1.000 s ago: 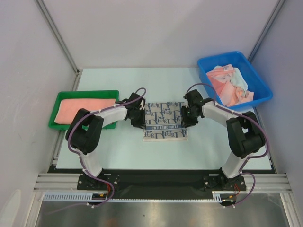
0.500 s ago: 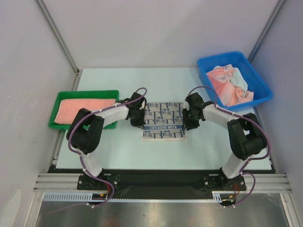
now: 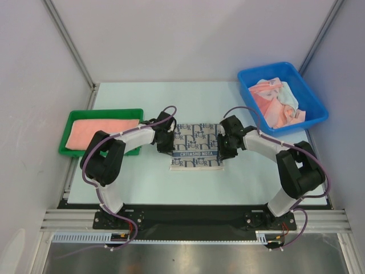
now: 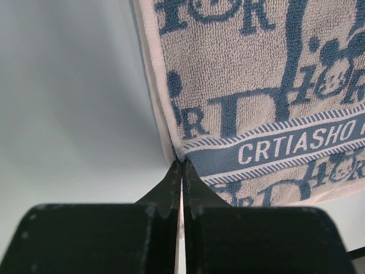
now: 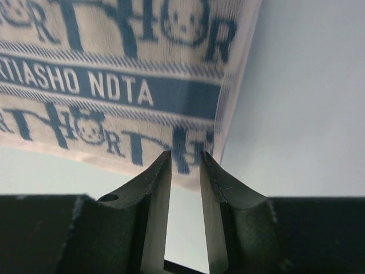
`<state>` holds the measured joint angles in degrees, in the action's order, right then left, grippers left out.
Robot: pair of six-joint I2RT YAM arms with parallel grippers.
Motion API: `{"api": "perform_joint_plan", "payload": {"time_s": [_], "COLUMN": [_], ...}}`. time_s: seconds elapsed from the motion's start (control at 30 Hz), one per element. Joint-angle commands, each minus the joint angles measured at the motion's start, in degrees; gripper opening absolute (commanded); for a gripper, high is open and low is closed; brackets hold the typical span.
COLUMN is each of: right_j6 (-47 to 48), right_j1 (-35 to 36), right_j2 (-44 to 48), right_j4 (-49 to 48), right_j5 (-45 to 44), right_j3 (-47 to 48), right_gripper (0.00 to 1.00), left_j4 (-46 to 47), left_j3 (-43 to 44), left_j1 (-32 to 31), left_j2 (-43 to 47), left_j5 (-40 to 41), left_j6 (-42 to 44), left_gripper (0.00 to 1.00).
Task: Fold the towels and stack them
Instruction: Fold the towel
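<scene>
A navy-and-white patterned towel (image 3: 197, 146) lies flat at the table's middle; it also fills the left wrist view (image 4: 256, 85) and the right wrist view (image 5: 114, 85). My left gripper (image 3: 169, 142) is shut, its tips (image 4: 181, 164) pinching the towel's left edge at the blue lettered band. At the towel's right edge my right gripper (image 3: 223, 146) stands open with a narrow gap (image 5: 185, 157), and the towel's near right corner lies at its tips. A salmon-pink towel (image 3: 102, 130) lies folded in the green tray. More pink and white towels (image 3: 276, 101) sit crumpled in the blue bin.
The green tray (image 3: 65, 149) stands at the table's left edge, close behind my left arm. The blue bin (image 3: 251, 77) sits at the back right. Metal frame posts rise at both back corners.
My left gripper has closed on the towel's left edge. My right gripper has slid a little toward the front at the towel's right edge, its jaws still apart.
</scene>
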<state>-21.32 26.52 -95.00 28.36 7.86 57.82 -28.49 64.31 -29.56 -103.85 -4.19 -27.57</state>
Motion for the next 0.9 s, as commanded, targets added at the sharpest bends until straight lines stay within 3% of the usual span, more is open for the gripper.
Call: {"api": "perform_joint_plan", "payload": {"time_s": [0.0, 0.4, 0.87], "right_j6": [-2.58, -4.78, -6.27], "right_j1": [2.04, 5.64, 7.84], "right_j2": [3.77, 6.05, 9.40], "right_j4": [-0.67, -0.77, -1.55], "right_j5": [-2.84, -11.19, -6.71], "right_j3": [-3.76, -9.92, -11.94], "right_gripper": [0.32, 0.23, 0.24], "left_j4": [-1.39, -2.53, -2.01], "left_j3": [-0.68, -1.39, -2.09], "left_j1": [-0.15, 0.03, -0.06], "left_j2": [-0.30, 0.23, -0.21], "left_j5": [0.93, 3.04, 2.25], "left_j6": [-0.38, -1.87, -2.13], "left_gripper": [0.00, 0.00, 0.00]}}
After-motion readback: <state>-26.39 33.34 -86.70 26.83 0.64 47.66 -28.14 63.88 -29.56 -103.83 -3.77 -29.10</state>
